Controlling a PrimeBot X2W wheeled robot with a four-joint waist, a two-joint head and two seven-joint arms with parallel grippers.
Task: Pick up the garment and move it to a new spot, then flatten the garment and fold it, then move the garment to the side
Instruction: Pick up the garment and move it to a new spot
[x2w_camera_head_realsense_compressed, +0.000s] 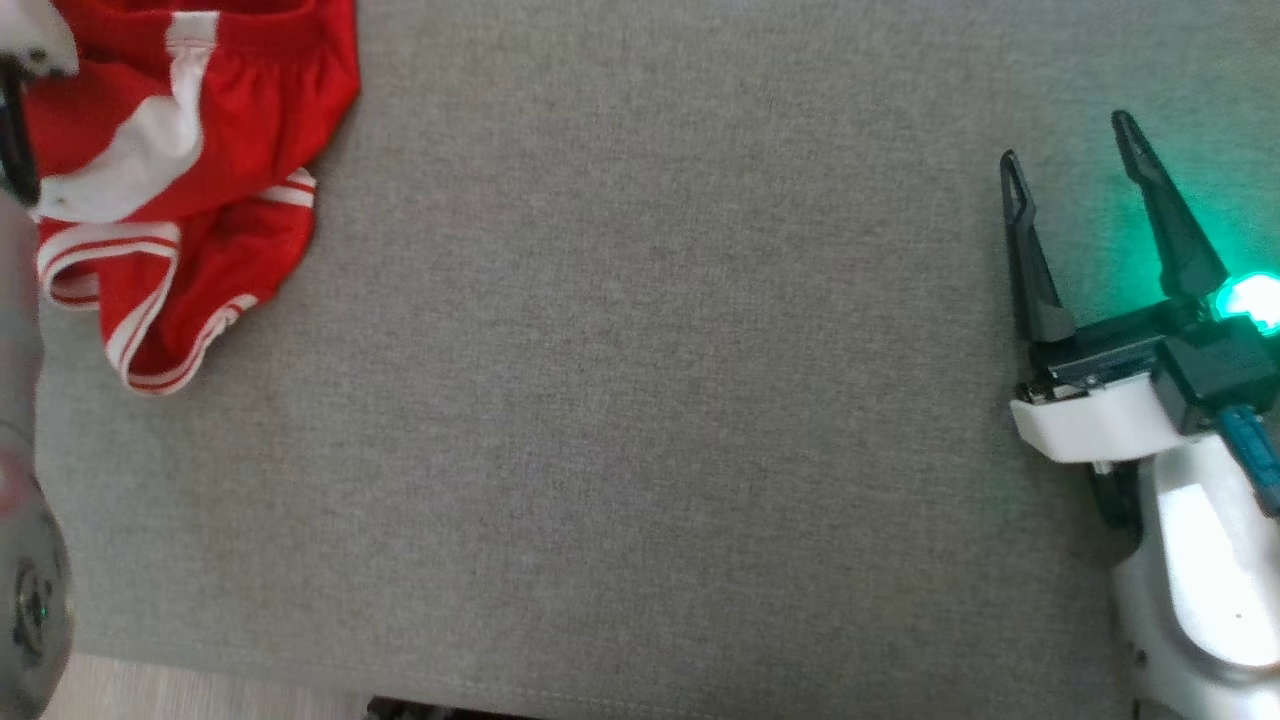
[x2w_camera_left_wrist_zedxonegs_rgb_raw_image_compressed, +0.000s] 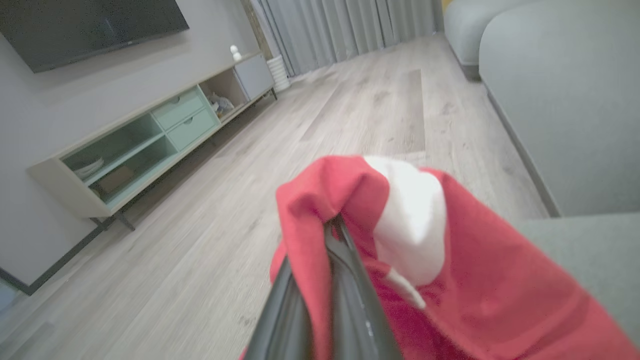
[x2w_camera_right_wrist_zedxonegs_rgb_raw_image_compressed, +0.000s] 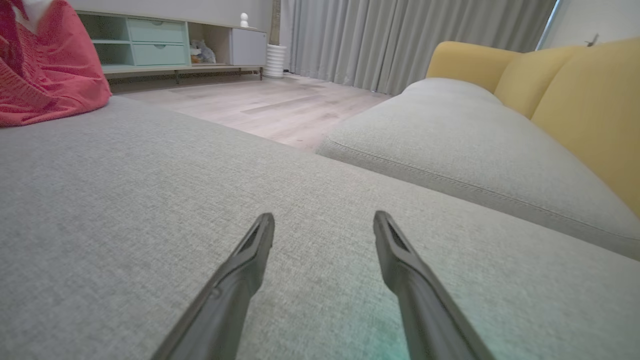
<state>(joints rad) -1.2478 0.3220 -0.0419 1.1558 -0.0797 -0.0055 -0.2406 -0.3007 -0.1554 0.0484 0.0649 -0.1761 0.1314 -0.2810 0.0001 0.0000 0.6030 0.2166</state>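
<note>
- Grey woven sofa seat (x2w_camera_head_realsense_compressed: 640, 420) spreads across the head view. The red-and-white garment (x2w_camera_head_realsense_compressed: 200, 150) lies bunched in the upper left of the frame. The right end effector (x2w_camera_head_realsense_compressed: 1067, 140) sits near the right edge, well apart from the cloth. Its two fingers are spread with nothing between them, and a green light glows at its base.
- Left wrist view: the left end effector (x2w_camera_left_wrist_zedxonegs_rgb_raw_image_compressed: 336, 222) rises from the bottom centre, clenched on a fold of the garment's red cloth. A white panel lies just right of the tips, and more cloth drapes toward the lower right. Behind are a wood floor (x2w_camera_left_wrist_zedxonegs_rgb_raw_image_compressed: 300, 125) and a low cabinet (x2w_camera_left_wrist_zedxonegs_rgb_raw_image_compressed: 150, 140) at the left.
- Right wrist view: the right arm's fingers (x2w_camera_right_wrist_zedxonegs_rgb_raw_image_compressed: 255, 250) point across bare seat. The garment shows in the upper left corner and a yellow backrest (x2w_camera_right_wrist_zedxonegs_rgb_raw_image_compressed: 575, 100) at the right.
- The step in hand looks like the pickup, with the grip made and the lift not yet done. The next move calls for raising the cloth clear and carrying it toward the open middle of the seat. Only one fold is pinched, so the rest will likely trail and could snag or slip.
</note>
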